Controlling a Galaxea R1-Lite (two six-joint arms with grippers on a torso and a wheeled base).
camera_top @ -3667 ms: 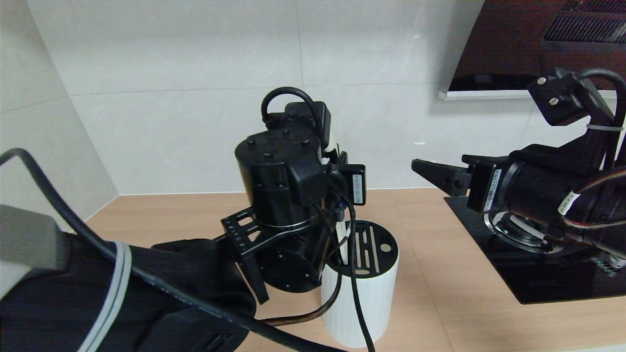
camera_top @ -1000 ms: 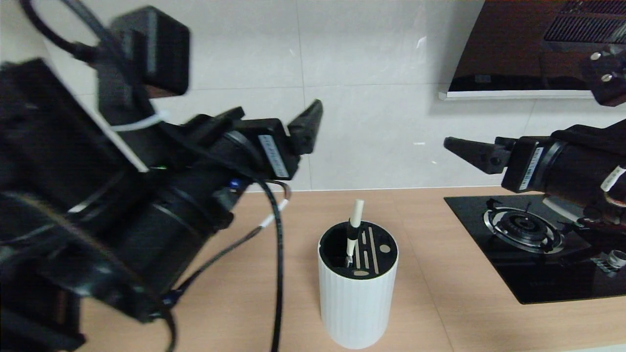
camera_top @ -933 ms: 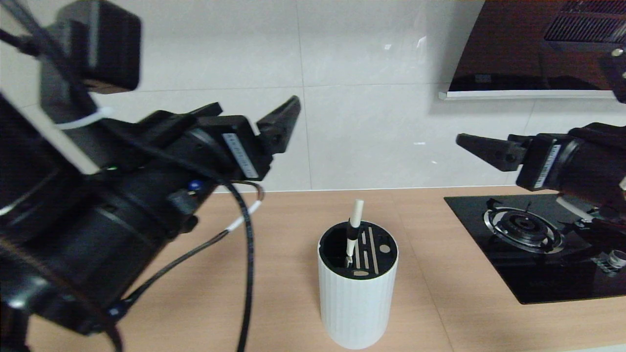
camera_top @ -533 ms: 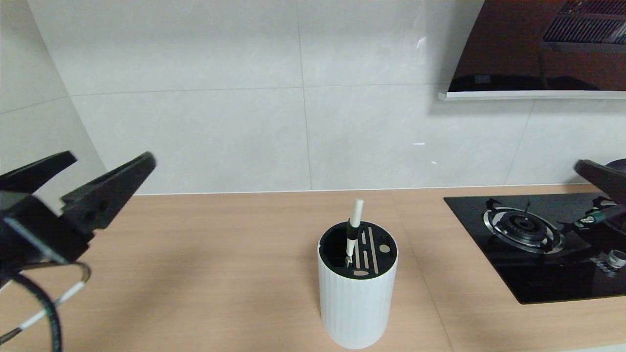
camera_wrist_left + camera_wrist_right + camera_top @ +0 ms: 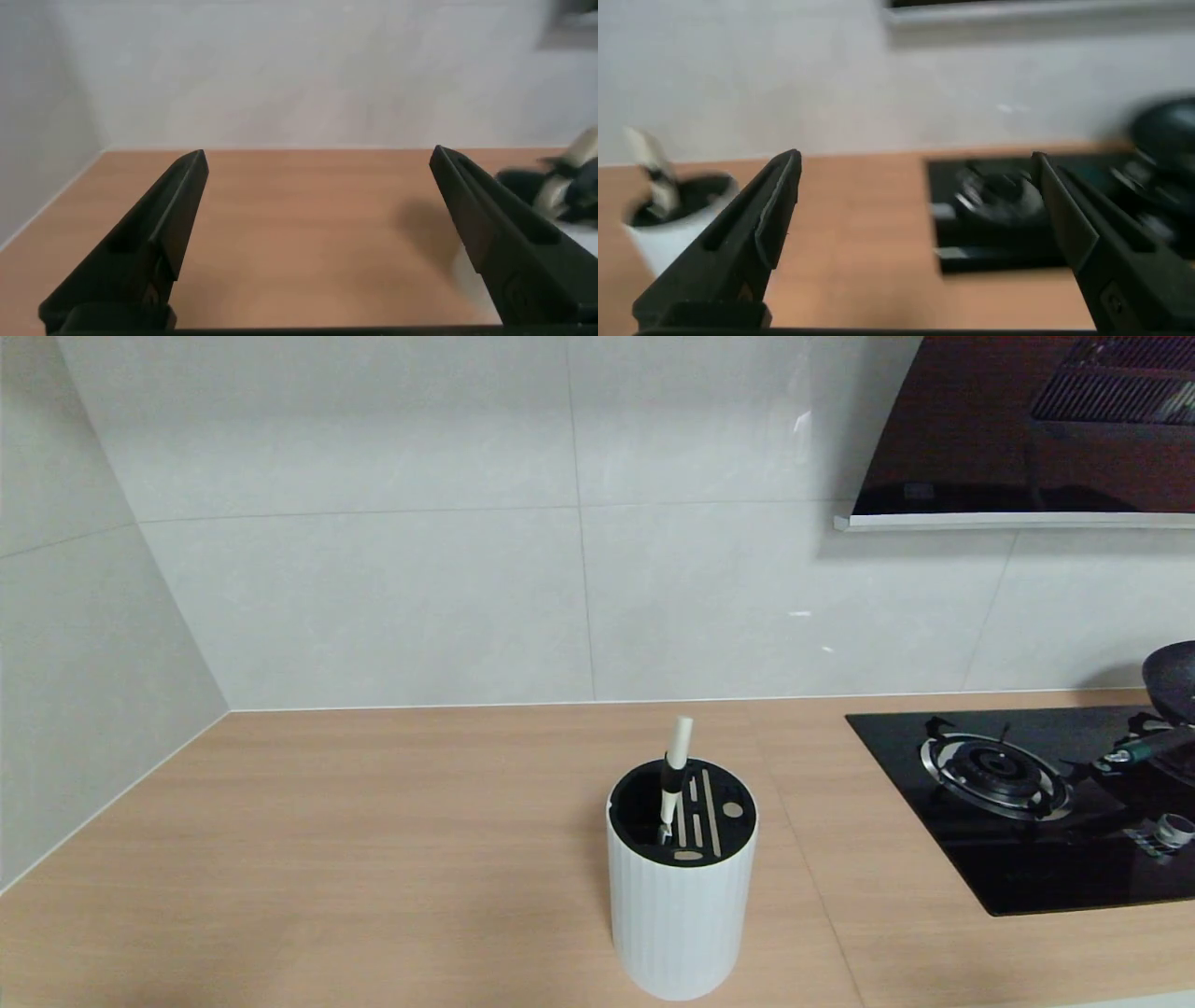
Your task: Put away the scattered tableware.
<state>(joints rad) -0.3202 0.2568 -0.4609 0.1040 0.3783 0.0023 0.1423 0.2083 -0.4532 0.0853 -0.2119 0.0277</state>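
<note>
The utensil (image 5: 673, 775) stands tilted inside the holder (image 5: 681, 915) on the bench (image 5: 373, 821). It looks light, stiff and smooth; the handle (image 5: 682, 737) is best to grip. The left end effector (image 5: 318, 159) and right end effector (image 5: 915, 159) are wide open, empty.

**Materials and finishes, referenced to the holder**

The holder (image 5: 681, 915) is noted as white, finely ribbed and matt, plastic in look, capped by a matt black slotted insert (image 5: 726, 789). The utensil (image 5: 680, 742) standing in it is shown with a smooth cream handle and a black band. The countertop (image 5: 373, 821) beneath the holder is recorded as pale wood-grain, matt. The wall tiles (image 5: 373, 597) behind the holder are seen as light grey, smooth and faintly glossy. To the right of the holder a hob (image 5: 1027, 877) of glossy black glass is observed, with a metal burner ring (image 5: 994, 772). Above it is a dark glossy hood panel (image 5: 1008, 420). The left gripper (image 5: 318, 157) and right gripper (image 5: 913, 159) are seen to be matt black and plastic-like.
</note>
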